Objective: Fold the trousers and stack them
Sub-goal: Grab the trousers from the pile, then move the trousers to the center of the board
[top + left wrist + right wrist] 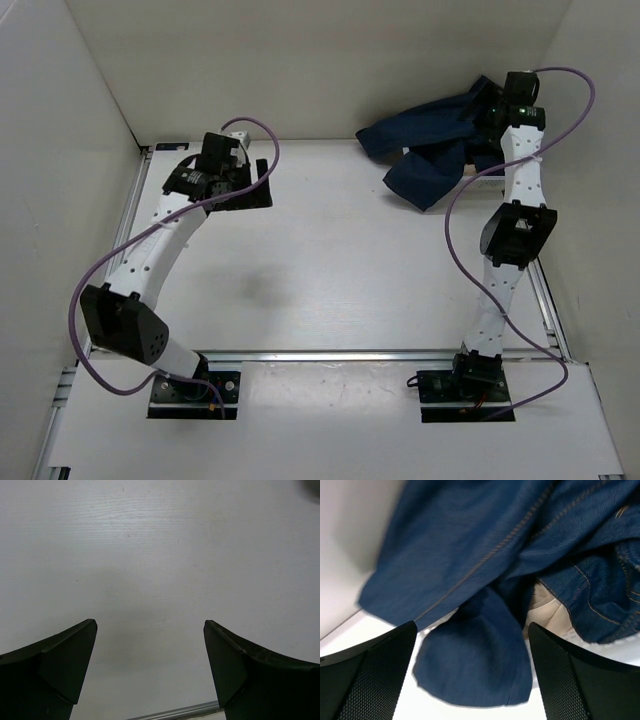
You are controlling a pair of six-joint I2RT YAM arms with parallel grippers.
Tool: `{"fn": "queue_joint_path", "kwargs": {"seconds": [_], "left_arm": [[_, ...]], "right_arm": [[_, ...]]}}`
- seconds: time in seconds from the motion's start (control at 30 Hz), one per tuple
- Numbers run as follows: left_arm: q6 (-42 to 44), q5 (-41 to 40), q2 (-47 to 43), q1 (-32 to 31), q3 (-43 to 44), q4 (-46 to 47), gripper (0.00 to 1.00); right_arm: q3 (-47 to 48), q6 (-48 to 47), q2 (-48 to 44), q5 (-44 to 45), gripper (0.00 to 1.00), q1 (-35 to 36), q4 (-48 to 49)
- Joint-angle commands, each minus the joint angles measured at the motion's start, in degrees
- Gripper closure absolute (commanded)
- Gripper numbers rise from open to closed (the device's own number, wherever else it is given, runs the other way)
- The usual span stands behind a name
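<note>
As viewed from above, shows the trousers [430, 150] heaped at the far right corner of the table [330, 260], directly beneath the right gripper [470, 630] (spread wide, empty); left gripper [150, 625], likewise open and empty, well apart.

Dark blue denim trousers [470, 545], a matt twill cloth with tan stitched seams, lie on a table [160, 555] of matt white board with a faint wood grain. The left gripper [150, 624] has smooth, matt black plastic fingers, and the right gripper [471, 625] has a fine gridded texture on its own. A brushed metal rail [330, 354] edges the table. The cables [447, 225] have smooth purple sheathing.
</note>
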Motion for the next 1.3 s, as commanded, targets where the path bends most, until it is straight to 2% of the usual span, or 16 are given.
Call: {"fn": "queue_joint_path", "kwargs": {"seconds": [0.0,0.17,0.27,0.3,0.4,0.43,0.47,0.53,0.57,0.7,0.83,0.93,1.0,1.1,1.17,1.27], "left_arm": [[-0.55,-0.48,1.38,-1.80,2.58,0.05,0.00],[-0.55,-1.00,3.22,-2.86,3.81,-0.57,0.00],[-0.02,-1.61,3.75,-2.86,4.34,-0.57,0.00],[-0.02,-2.23,3.76,-2.86,4.34,-1.18,0.00],[-0.02,-2.76,4.90,-2.86,4.34,-1.71,0.00],[-0.02,-2.76,4.90,-2.86,4.95,-1.71,0.00],[-0.63,-2.76,5.60,-2.86,5.74,-1.71,0.00],[-0.63,-2.76,6.21,-3.38,6.61,-1.71,0.00],[-1.24,-2.76,6.22,-3.91,7.32,-1.71,0.00],[-1.78,-2.76,4.91,-3.91,7.33,-2.24,0.00],[-3.97,-2.76,3.59,-3.91,10.47,-4.16,0.00],[-5.55,-2.76,2.88,-3.91,12.68,-6.80,0.00],[-6.26,-5.12,1.47,-3.91,13.48,-9.16,0.00],[-6.79,-13.72,0.07,-3.91,15.84,-14.42,0.00],[-6.79,-15.59,-0.54,-0.59,19.26,-16.73,0.00],[-8.10,-12.54,-3.00,5.22,24.01,-18.14,0.00]], "right_arm": [[2.47,2.99,3.92,1.41,0.05,-0.49,1.98],[7.39,5.37,10.95,2.11,0.06,-0.49,6.91],[7.92,6.51,13.41,2.11,0.16,-1.02,10.34],[8.44,6.52,13.42,2.11,0.24,-1.02,10.87],[7.92,6.52,13.95,2.11,0.55,-1.02,14.03],[7.92,5.99,13.95,2.11,0.62,-1.02,14.04],[7.92,5.99,13.95,2.11,0.79,-1.02,14.04],[7.05,5.37,10.11,2.11,0.90,-1.02,14.65],[5.04,3.98,8.34,2.11,0.99,-0.33,14.66],[1.43,-0.25,-1.94,2.11,1.00,1.34,14.66],[1.94,-1.39,-12.99,-4.64,1.00,3.10,14.13],[2.72,-2.97,-20.20,-5.54,1.00,5.83,14.13],[4.31,-3.76,-24.17,-7.38,1.00,8.36,12.91],[5.11,-5.70,-30.23,-7.39,1.00,12.94,10.97],[1.17,-5.70,-33.76,-5.98,1.00,16.88,10.96],[-5.23,-5.17,-39.21,-5.45,1.00,22.07,10.35]]}}
